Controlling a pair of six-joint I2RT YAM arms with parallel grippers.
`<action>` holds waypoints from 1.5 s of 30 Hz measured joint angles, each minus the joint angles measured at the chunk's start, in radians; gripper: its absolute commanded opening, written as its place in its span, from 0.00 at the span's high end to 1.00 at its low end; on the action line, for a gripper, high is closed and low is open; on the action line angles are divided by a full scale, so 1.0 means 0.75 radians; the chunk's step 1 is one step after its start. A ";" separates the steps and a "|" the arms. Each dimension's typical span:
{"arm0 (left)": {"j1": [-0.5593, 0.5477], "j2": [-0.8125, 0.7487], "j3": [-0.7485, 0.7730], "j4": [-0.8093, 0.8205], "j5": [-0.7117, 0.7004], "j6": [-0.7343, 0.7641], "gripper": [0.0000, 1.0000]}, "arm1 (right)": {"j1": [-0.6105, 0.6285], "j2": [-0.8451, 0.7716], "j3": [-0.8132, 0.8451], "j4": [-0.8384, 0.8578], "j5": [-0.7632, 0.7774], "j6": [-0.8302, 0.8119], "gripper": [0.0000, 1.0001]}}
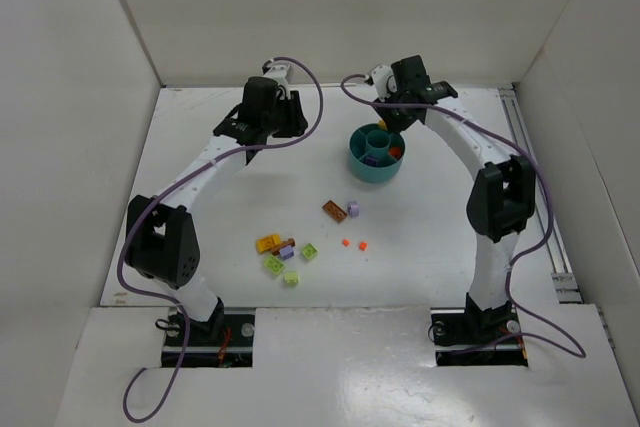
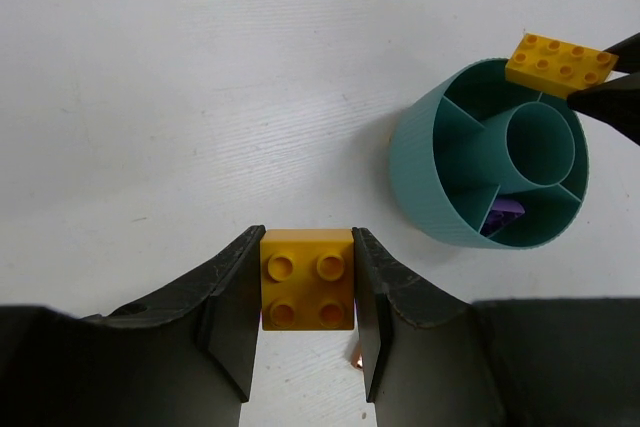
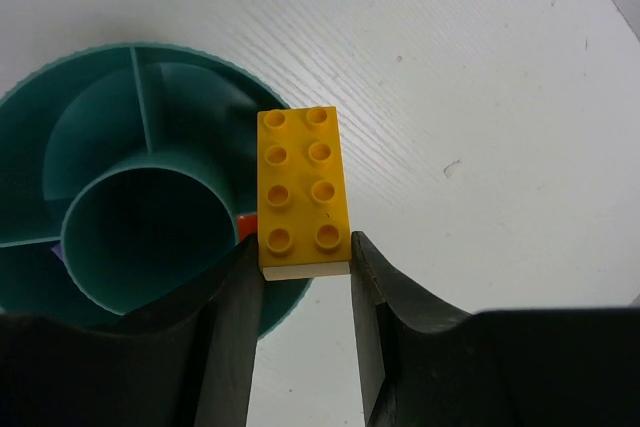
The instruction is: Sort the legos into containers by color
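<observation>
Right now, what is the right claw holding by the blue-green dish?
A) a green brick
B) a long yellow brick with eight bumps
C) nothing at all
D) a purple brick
B: in the right wrist view the right gripper pinches a long yellow brick with eight studs on top, just above the rim of the teal dish.

The ribbed dish (image 2: 415,182) is showing teal around a lilac brick (image 2: 503,217); the square brick (image 2: 307,280) and the long brick (image 3: 303,192) are glowing orange-yellow; the desk (image 2: 200,67) is looking white.
</observation>
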 measured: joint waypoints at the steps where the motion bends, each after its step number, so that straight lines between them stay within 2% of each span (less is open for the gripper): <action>1: 0.000 0.000 0.000 -0.001 0.000 0.001 1.00 | 0.005 0.002 0.003 -0.003 -0.002 -0.003 0.89; 9: 0.015 -0.008 -0.013 0.004 0.005 0.005 1.00 | 0.043 0.014 0.036 -0.053 -0.011 -0.018 0.89; 19: 0.035 -0.027 -0.055 0.033 0.012 0.005 1.00 | 0.000 0.061 0.127 -0.252 -0.032 -0.026 0.89; 22: 0.044 -0.027 -0.076 0.059 0.025 0.005 1.00 | -0.009 0.102 0.189 -0.309 -0.045 -0.031 0.83; 30: 0.083 -0.028 -0.103 0.096 0.073 0.004 1.00 | -0.002 0.139 0.241 -0.388 -0.072 -0.041 0.58; 39: 0.083 -0.028 -0.103 0.115 0.119 0.004 1.00 | 0.013 0.150 0.321 -0.400 -0.072 -0.041 0.43; 40: 0.083 -0.028 -0.103 0.116 0.124 0.004 1.00 | 0.014 0.148 0.326 -0.399 -0.071 -0.041 0.32; 41: 0.083 -0.028 -0.103 0.116 0.132 0.002 1.00 | 0.015 0.147 0.326 -0.399 -0.071 -0.040 0.31; 45: 0.083 -0.027 -0.100 0.115 0.161 -0.006 1.00 | 0.014 0.143 0.322 -0.396 -0.071 -0.048 0.36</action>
